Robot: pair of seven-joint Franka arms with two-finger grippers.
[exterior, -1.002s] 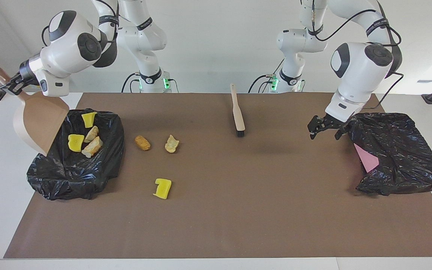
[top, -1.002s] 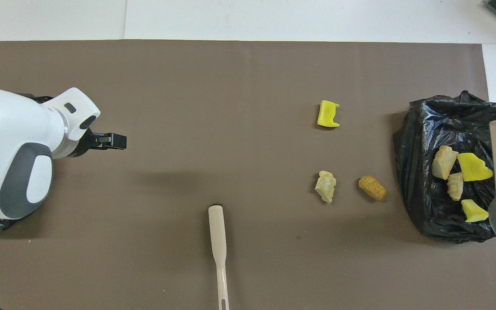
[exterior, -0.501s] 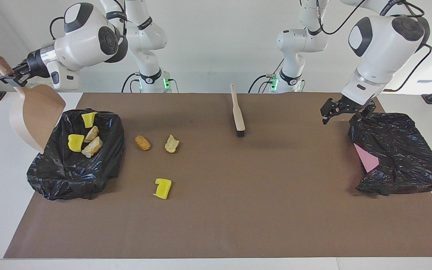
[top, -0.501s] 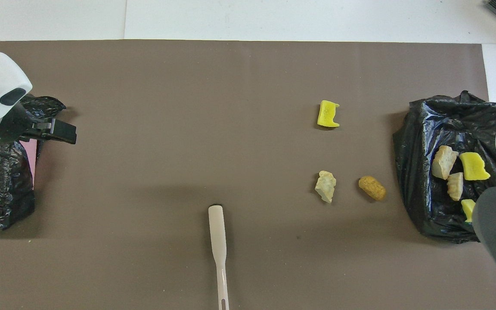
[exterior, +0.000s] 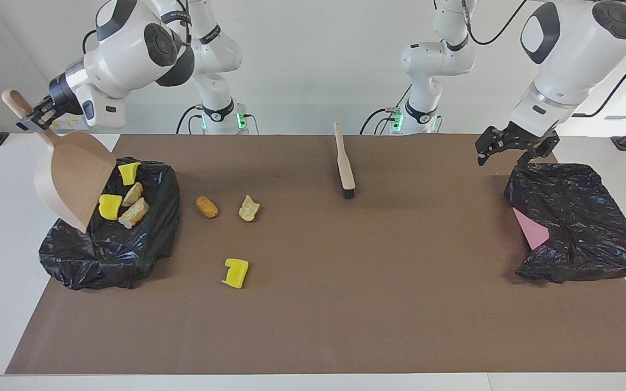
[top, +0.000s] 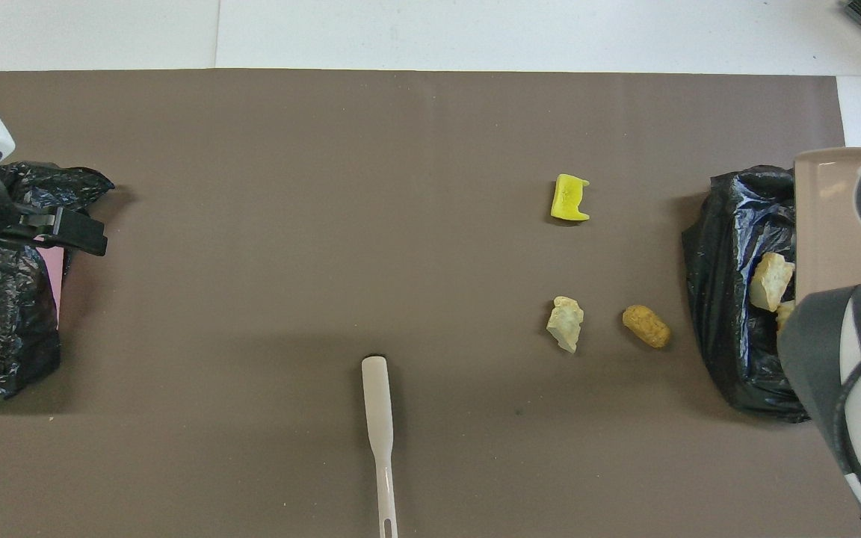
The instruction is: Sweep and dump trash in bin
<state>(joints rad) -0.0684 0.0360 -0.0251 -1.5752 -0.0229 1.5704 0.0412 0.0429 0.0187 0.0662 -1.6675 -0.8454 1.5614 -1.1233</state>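
The bin [exterior: 128, 255] is a black bag at the right arm's end of the table. It holds two yellow pieces [exterior: 110, 207] and two beige chunks [exterior: 135, 212] of trash. My right gripper [exterior: 36, 115] is shut on the handle of a tan dustpan [exterior: 74, 179], which hangs tilted mouth-down over the bin [top: 737, 299]. On the mat lie an orange-brown chunk [exterior: 206, 207], a beige chunk [exterior: 249, 208] and a yellow piece [exterior: 236, 272]. The overhead view shows them too: the orange-brown chunk [top: 646, 326], the beige chunk [top: 565, 323], the yellow piece [top: 569, 198]. My left gripper [exterior: 508, 152] hangs open and empty over the second bag's edge.
A brush [exterior: 344, 163] with a pale handle [top: 380, 441] lies on the brown mat [exterior: 345, 304], near the robots at mid-table. A second black bag [exterior: 579, 222] with a pink sheet [exterior: 531, 231] sits at the left arm's end.
My left gripper has risen and shifted a little to the side. The right arm has swung the dustpan in over the bin.
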